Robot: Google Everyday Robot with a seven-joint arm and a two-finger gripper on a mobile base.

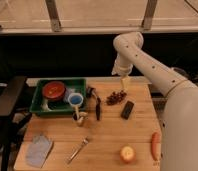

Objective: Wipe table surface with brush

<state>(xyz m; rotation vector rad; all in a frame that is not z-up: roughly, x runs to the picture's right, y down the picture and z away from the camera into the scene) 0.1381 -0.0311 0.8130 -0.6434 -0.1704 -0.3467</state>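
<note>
Gripper [125,83] at the far side of the table surface [112,132], pointed down, well above the table near a dark-red cluster [116,97], possibly grapes. Open or closed: cannot tell. Nothing seen in its grasp.

Brush [97,106] flat on the wood, left of the cluster, just right of the green tray [42,109], laid roughly front to back. Apart from the gripper, untouched. Bristle end hard to make out, perhaps the far end.

Black block [127,110] to the right of the brush, near but apart. Small pale item [80,118] close by the brush's near end. Fork [79,149], grey cloth [39,149] and apple [127,154] along the front.

Step in hand, by judgement: reach for the brush, wiping not yet begun.

Next move calls for a shift left and forward past the cluster, alignment across the black handle at mid-length, a descent, a firm close, a lift. After that, bristles down onto bare wood. Little room beside the tray wall and the pale item, so a narrow approach.
</note>
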